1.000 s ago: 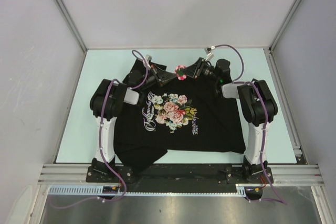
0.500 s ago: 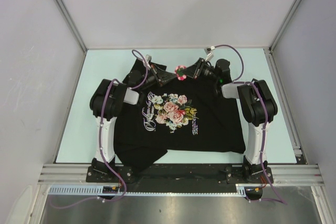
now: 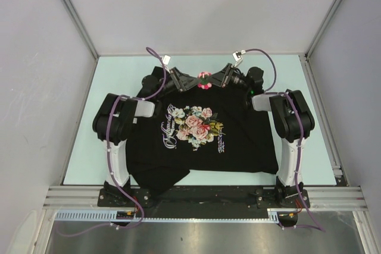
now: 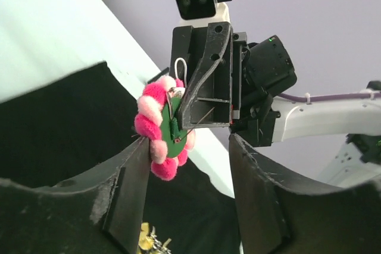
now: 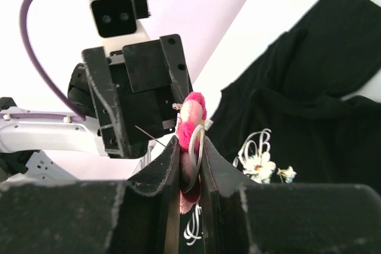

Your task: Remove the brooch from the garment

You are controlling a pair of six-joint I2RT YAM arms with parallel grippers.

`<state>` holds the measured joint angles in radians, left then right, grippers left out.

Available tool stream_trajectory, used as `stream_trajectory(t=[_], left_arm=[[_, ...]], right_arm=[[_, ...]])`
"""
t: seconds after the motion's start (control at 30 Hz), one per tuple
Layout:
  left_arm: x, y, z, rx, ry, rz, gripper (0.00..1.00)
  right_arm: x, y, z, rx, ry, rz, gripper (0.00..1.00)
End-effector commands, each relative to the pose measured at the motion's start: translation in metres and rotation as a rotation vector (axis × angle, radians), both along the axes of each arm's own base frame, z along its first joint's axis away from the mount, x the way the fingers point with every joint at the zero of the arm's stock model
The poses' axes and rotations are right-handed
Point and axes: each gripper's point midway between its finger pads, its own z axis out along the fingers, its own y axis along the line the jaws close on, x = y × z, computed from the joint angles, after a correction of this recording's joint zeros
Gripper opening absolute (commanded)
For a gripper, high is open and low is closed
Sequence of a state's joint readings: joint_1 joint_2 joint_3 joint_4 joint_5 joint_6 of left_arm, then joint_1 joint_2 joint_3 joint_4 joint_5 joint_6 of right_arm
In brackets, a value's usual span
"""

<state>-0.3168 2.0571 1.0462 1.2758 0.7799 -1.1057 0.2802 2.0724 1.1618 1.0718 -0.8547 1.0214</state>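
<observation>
left gripper [image 4: 189,165] let go & spread, right gripper [image 5: 189,150] pinching brooch [image 4: 159,128] over garment [image 3: 244,141] far edge.

Pale mint table [image 3: 119,69]; black T-shirt [image 3: 238,147] spread on it approx ctr, print up, hem twd right edge.

brooch [image 5: 191,111] lower half hidden inside right gripper [image 5: 190,147], garment [image 5: 309,87] cropped at frame edge

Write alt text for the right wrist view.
The right gripper pinches a pink flower brooch between its fingers. The left gripper faces it with jaws open, and the black T-shirt with printed flowers lies below to the right.
</observation>
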Motion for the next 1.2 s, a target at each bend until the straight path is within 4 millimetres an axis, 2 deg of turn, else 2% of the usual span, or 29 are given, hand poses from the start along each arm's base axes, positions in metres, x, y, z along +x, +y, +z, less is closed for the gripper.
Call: stream_trajectory(t=[0.0,0.1,0.27,0.5,0.83,0.93,1.0,1.17], left_arm=[[-0.010,-0.009,0.030,0.045,-0.202,0.014,0.64],[-0.014,-0.013,0.036,0.037,-0.228,0.003,0.64],[-0.013,-0.013,0.033,0.043,-0.221,0.004,0.61],[-0.007,-0.014,0.029,0.029,-0.179,0.014,0.50],[-0.001,-0.013,0.024,0.047,-0.154,0.043,0.58],[-0.001,-0.013,0.023,0.038,-0.147,0.044,0.50],[-0.003,-0.014,0.026,0.018,-0.163,0.027,0.41],[-0.005,-0.014,0.025,-0.037,-0.136,-0.029,0.36]], right_arm=[[-0.001,0.002,0.020,0.037,-0.080,0.033,0.00],[0.000,0.002,0.019,0.037,-0.077,0.030,0.00],[0.000,0.002,0.018,0.040,-0.076,0.029,0.00],[-0.002,0.004,0.020,0.036,-0.087,0.037,0.00],[-0.003,0.012,0.018,-0.033,-0.117,0.024,0.00],[-0.004,0.013,0.018,-0.034,-0.119,0.028,0.00],[-0.004,0.013,0.018,-0.028,-0.120,0.035,0.00],[-0.011,0.015,0.024,-0.021,-0.152,0.073,0.00]])
